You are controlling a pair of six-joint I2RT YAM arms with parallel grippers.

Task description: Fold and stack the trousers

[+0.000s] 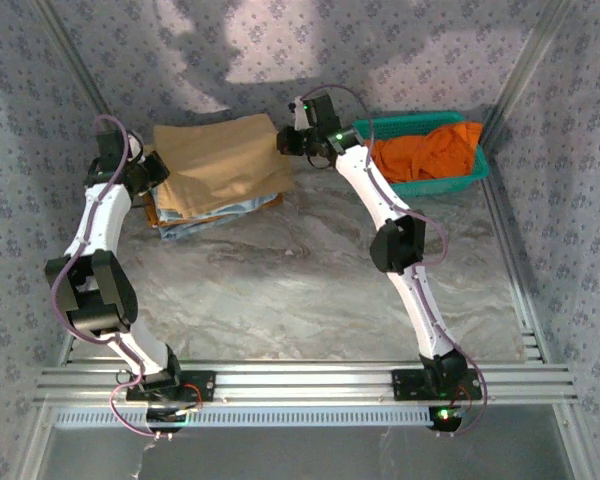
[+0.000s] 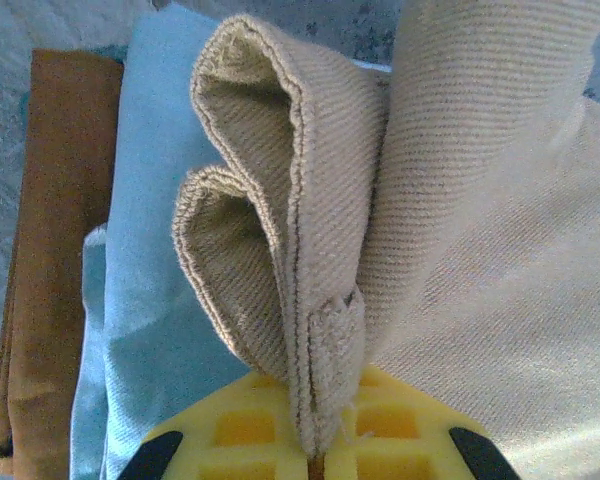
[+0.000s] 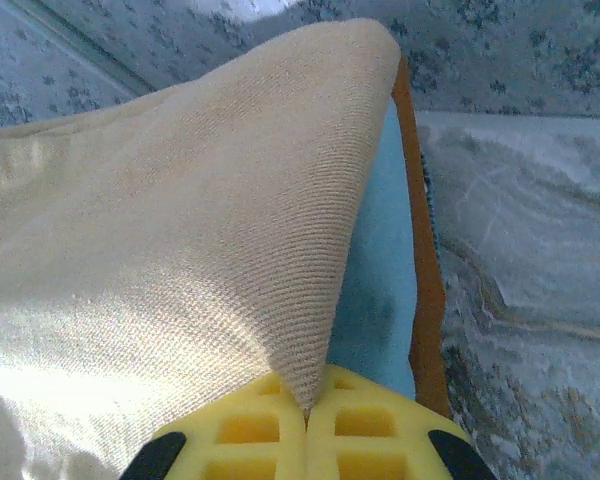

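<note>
Trousers [image 1: 225,160]: folded tan, atop the stack at 11 o'clock of the counter [image 1: 300,280].
Stack: light blue cloth [image 2: 150,300] over brown cloth [image 2: 50,250].
Left hand [image 2: 315,452]: pinched tight on the trousers' hems, 9 o'clock edge.
Right hand [image 3: 308,410]: clamped on a trouser corner, 3 o'clock edge.
Basket [image 1: 435,186]: orange garment [image 1: 430,150] inside, 1 o'clock.

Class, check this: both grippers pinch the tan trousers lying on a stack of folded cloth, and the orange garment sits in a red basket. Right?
Not quite. The top view shows the basket holding the orange garment is green, not red. The rest holds: the left gripper and right gripper each pinch the tan trousers on the stack of folded cloth.
</note>
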